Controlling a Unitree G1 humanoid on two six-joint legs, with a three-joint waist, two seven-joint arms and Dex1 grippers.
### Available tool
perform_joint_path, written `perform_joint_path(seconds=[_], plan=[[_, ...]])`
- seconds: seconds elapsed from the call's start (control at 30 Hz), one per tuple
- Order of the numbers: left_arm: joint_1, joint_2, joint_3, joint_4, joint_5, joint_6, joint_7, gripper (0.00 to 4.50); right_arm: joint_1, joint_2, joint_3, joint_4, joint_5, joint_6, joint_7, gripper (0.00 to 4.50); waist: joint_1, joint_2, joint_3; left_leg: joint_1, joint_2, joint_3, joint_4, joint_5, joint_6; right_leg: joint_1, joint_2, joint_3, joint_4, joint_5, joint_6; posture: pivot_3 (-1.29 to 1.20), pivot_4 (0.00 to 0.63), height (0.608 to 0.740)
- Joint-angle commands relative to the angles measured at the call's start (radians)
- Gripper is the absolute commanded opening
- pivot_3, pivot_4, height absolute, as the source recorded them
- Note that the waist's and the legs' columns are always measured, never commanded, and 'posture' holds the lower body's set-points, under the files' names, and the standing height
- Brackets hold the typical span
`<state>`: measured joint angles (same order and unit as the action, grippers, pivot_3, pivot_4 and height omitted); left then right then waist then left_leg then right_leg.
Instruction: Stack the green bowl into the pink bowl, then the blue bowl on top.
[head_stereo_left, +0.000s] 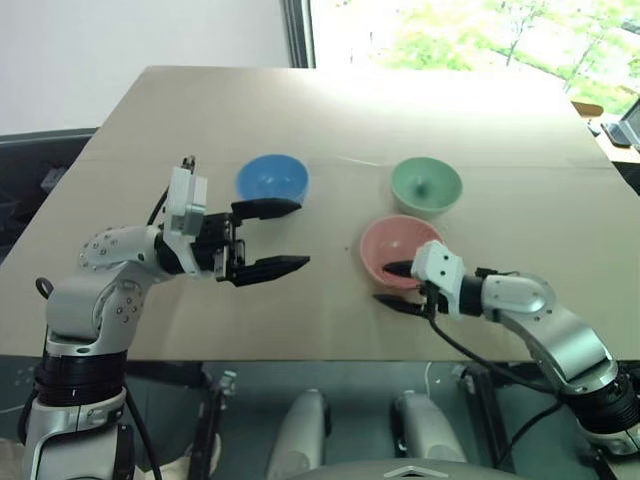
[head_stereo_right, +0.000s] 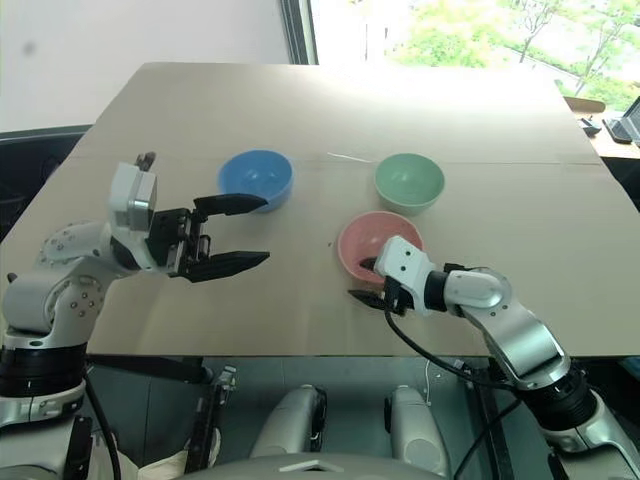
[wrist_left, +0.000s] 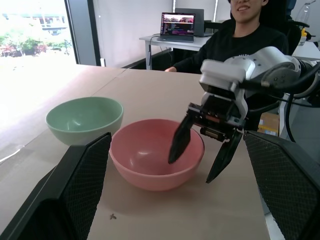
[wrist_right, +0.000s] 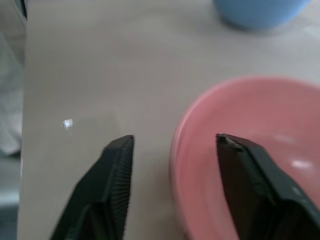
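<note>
The right gripper (head_stereo_left: 392, 283) stands with its two black fingers spread apart across the near rim of the pink bowl (head_stereo_left: 395, 243): one finger reaches inside the bowl, the other hangs outside its wall, and neither is closed on the rim. The pink bowl sits upright on the brown table (head_stereo_left: 330, 120), and it serves as the marker for the rest. The green bowl (head_stereo_left: 427, 186) stands just beyond the pink bowl, slightly toward the robot's right, close to it but apart, upright and with nothing in it. The blue bowl (head_stereo_left: 272, 180) stands well to the left of the pink bowl and a little farther back, also upright. The left gripper (head_stereo_left: 290, 236) hovers to the left of the pink bowl, just in front of the blue bowl, fingers spread wide and pointing toward the pink bowl, holding nothing. Past the pink bowl, in the left wrist view, a person (wrist_left: 235, 37) in a dark top sits near a laptop (wrist_left: 177, 24).
</note>
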<state>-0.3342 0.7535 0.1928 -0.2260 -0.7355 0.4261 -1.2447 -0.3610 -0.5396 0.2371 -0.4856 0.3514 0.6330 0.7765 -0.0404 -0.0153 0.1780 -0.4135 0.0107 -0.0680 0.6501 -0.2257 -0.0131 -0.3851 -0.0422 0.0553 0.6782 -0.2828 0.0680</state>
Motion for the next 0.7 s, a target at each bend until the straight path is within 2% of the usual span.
perform_joint_path(seconds=[0.03,0.2,0.37,0.53,0.7], plan=[[-0.001,0.002,0.029,-0.027,-0.008,-0.022,0.01,4.5,-0.111,0.004,-0.134,-0.056,0.087,0.048,-0.024,3.78,0.002,0.0,0.0,0.0,0.0,0.0,0.0,0.0,0.0,0.0,0.0,0.0,0.0,0.0,0.0,0.0,0.15,0.74],[-0.002,-0.014,0.013,-0.021,0.004,-0.045,0.016,4.5,-0.211,-0.078,-0.16,0.135,-0.047,-0.113,-0.012,3.78,0.008,0.0,0.0,-0.001,-0.001,-0.002,0.0,0.0,0.0,0.0,0.0,-0.002,-0.001,0.0,0.0,0.0,0.15,0.74],[0.008,-0.03,0.003,-0.036,0.008,-0.055,0.025,4.5,-0.282,-0.161,-0.067,0.527,-0.276,-0.458,0.016,3.78,0.005,0.0,0.0,-0.001,-0.001,-0.001,0.0,0.0,0.0,0.0,-0.001,-0.002,-0.001,0.0,0.0,0.0,0.15,0.74],[0.025,-0.022,0.019,-0.054,0.005,-0.048,0.054,4.5,-0.396,-0.15,-0.038,0.808,-0.372,-0.67,0.03,3.78,-0.005,0.002,0.002,-0.001,-0.001,0.004,-0.001,0.0,0.0,-0.003,-0.001,0.003,0.0,0.0,0.0,0.0,0.15,0.74],[0.045,-0.014,0.027,-0.075,0.001,-0.049,0.065,4.5,-0.439,-0.144,-0.015,0.945,-0.431,-0.801,0.057,3.78,-0.003,0.002,0.002,-0.001,0.0,0.005,-0.002,0.0,0.0,-0.004,-0.001,0.004,0.0,0.0,0.0,0.0,0.15,0.74]])
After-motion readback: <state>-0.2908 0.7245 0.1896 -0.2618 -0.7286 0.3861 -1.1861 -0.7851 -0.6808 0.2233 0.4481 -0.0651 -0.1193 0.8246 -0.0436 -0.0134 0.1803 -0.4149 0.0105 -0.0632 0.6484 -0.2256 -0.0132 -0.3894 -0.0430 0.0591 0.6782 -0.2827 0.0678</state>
